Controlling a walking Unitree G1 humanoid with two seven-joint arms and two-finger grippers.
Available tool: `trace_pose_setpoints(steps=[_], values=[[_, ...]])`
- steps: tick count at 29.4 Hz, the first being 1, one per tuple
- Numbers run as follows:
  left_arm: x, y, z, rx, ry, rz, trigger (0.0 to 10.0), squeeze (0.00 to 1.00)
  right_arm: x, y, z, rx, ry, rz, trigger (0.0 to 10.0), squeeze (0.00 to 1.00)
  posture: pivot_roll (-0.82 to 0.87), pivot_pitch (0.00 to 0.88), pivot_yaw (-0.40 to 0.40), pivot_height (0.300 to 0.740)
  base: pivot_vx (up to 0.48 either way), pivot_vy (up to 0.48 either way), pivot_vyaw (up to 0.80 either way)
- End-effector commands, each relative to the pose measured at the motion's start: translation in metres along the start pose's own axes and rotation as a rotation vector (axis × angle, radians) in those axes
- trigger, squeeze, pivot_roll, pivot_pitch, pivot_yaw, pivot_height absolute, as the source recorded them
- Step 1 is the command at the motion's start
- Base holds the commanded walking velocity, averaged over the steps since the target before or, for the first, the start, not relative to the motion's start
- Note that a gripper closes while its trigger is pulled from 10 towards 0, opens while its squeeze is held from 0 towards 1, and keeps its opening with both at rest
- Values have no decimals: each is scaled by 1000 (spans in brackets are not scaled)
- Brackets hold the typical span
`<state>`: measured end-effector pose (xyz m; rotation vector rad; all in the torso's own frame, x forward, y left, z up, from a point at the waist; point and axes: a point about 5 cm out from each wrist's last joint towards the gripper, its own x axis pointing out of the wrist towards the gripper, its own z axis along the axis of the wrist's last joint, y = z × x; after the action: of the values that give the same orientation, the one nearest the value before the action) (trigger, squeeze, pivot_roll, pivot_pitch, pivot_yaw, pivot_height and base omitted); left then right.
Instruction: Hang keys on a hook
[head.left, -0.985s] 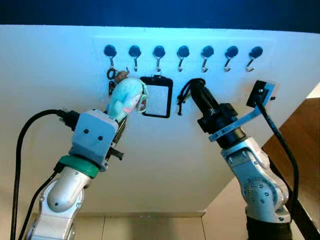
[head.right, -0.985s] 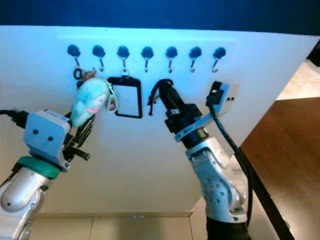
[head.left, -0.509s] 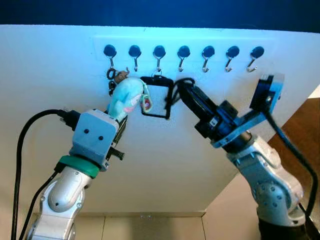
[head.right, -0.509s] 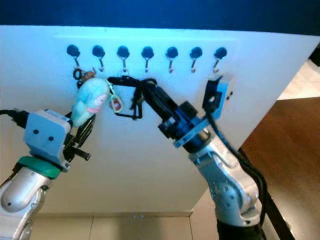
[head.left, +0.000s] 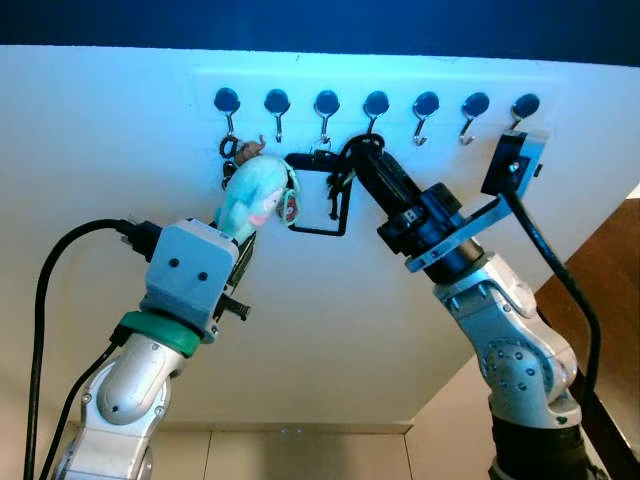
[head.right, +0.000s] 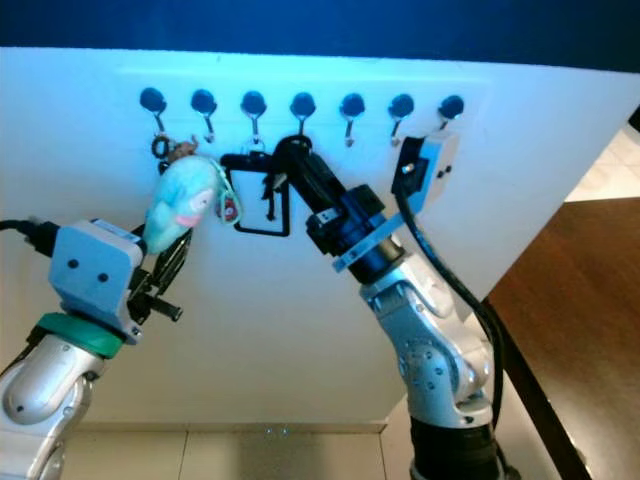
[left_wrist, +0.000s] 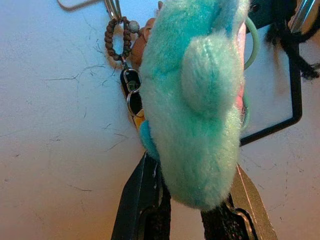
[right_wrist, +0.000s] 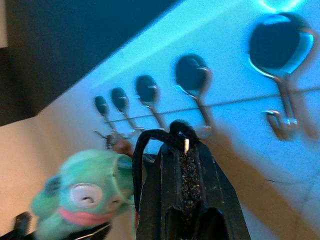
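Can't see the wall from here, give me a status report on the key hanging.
Right gripper shut on black cord, at fourth hook. Left gripper holds teal plush keychain. Badge holder close beside.

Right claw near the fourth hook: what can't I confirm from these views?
- Whether the black cord loop is over the fourth hook: the right claw covers it in the eye views, and the right wrist view is blurred.
- The keys: the plush toy in the left claw hides most of them.
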<state>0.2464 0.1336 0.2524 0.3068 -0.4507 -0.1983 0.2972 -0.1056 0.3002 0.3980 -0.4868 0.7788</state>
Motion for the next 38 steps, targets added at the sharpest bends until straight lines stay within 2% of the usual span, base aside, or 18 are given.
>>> trace_pose_setpoints(steps=[1,6,7,10,14,15,19,24,30,31,33,34,35,37,38], values=[[-2,-2,0,1,2,-6,10000,0,-3,-17,9,-16,-49,-130,10000,0,81,139,73,740,0,0,0],[-2,-2,0,1,1,-7,10000,0,-3,-22,7,15,-52,-176,10000,0,88,134,71,740,0,0,0],[-2,-2,0,3,0,-4,10000,0,-6,-24,4,59,-52,-204,10000,0,90,133,71,740,0,0,0],[-3,-1,0,5,2,-3,10000,0,-9,-26,0,77,-44,-224,10000,0,90,133,71,740,0,0,0],[-3,-1,0,6,4,-3,10000,0,-14,-26,-5,80,-24,-226,10000,0,89,131,72,740,0,0,0],[-3,-1,0,5,3,-5,10000,0,-21,-23,-11,65,17,-190,10000,0,87,128,73,740,0,0,0],[-3,-2,0,4,1,-7,10000,0,-26,-21,-13,40,45,-161,10000,0,84,126,74,740,0,0,0],[-3,-2,0,5,1,-11,10000,0,-34,-21,-13,-66,87,-103,10000,0,87,124,76,740,0,0,0],[-3,-2,0,4,1,-12,10000,0,-35,-17,-9,-137,83,-61,10000,0,86,125,77,740,0,0,0],[-2,-2,0,3,0,-14,10000,0,-31,-12,2,-230,40,-29,10000,0,88,127,78,740,0,0,0],[-2,-2,0,3,0,-14,10000,0,-31,-12,2,-230,40,-29,10000,0,88,127,78,740,0,0,0],[-2,-2,0,3,0,-15,10000,0,-29,-11,7,-271,20,-22,10000,0,88,127,78,740,0,0,0],[-2,-2,0,3,0,-15,10000,0,-29,-11,7,-271,20,-22,10000,0,88,127,78,740,0,0,0],[-2,-2,0,2,-1,-15,10000,0,-27,-11,22,-386,-41,-61,10000,0,86,131,82,740,0,0,0],[-2,-2,0,2,-1,-15,10000,0,-27,-11,22,-386,-41,-61,10000,0,86,131,82,740,0,0,0]])
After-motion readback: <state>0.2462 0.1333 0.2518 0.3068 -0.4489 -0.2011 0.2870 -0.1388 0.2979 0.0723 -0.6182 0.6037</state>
